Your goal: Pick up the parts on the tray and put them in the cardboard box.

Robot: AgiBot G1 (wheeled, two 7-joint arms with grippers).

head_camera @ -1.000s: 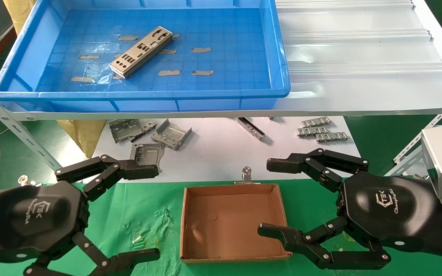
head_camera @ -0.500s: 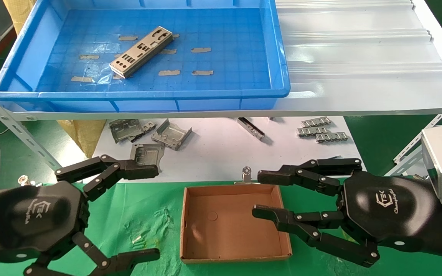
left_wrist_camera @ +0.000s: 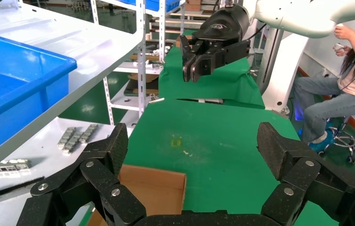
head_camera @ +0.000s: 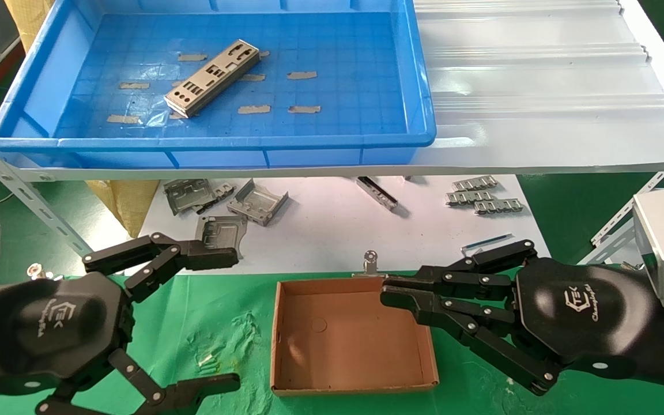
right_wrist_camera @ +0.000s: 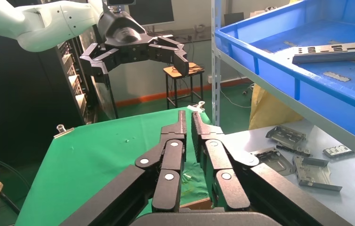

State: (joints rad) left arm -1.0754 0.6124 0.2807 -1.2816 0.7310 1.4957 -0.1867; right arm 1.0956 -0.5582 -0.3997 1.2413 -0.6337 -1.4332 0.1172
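From the head camera I have the right gripper in the lower right of the frame, nearly shut with its fingers close together and nothing between them, its tips over the far right corner of the cardboard box. My right wrist camera agrees: the two fingers run side by side with only a thin slit between them, above the green cloth.

The left gripper sits in the lower left of the head frame, spread wide and grasping nothing, one finger up by the white sheet, the other near the bottom edge. In the left wrist camera its fingers stand far apart, with a corner of the box showing between them.

The box lies in the lower middle of the head frame on the green cloth, and I see no part inside it. A metal clip lies just beyond its far wall.

One part lies slantwise on the floor of the tray, in the upper left of the frame; the tray rests on a raised white shelf.

Below the shelf, mid-frame, folded grey brackets and small ridged strips are scattered on a white sheet
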